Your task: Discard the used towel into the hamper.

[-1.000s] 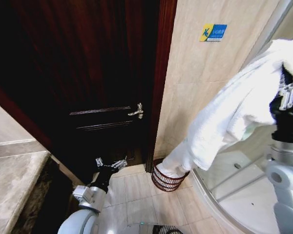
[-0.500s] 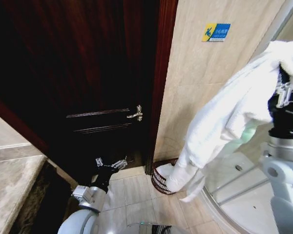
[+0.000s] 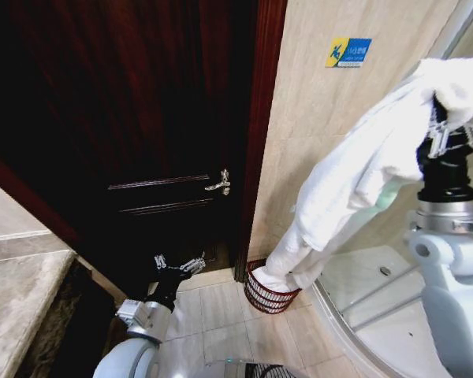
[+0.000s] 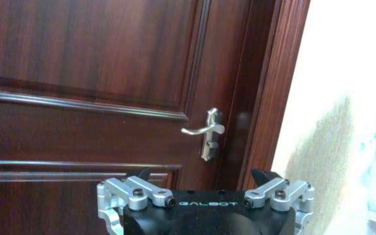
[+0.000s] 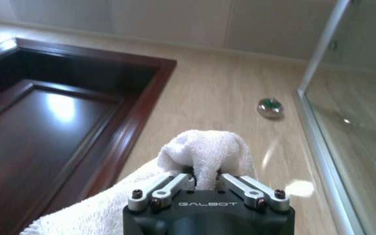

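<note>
With its fingers clenched on a bunched fold of the thick white terry towel [image 5: 204, 149], the right gripper [image 3: 444, 135] is raised high at the right of the head view, in front of the beige tiled wall [image 3: 331, 118]. From that grip the towel [image 3: 355, 185] drapes forward and down in a long, loosely creased sheet, narrowing as it falls. Its lowest end hangs at the mouth of the small round dark reddish-brown open-weave wire hamper [image 3: 270, 293], resting inside or just on the rim; which one cannot be made out. The hamper stands on the pale tiled floor [image 3: 221, 323], against the wall and just beside the frame of the dark wooden door [image 3: 158, 118] with a silver lever handle [image 3: 219, 182]. The left gripper [image 3: 179, 265] is held low near the door's foot, its fingers spread apart and holding nothing.
</note>
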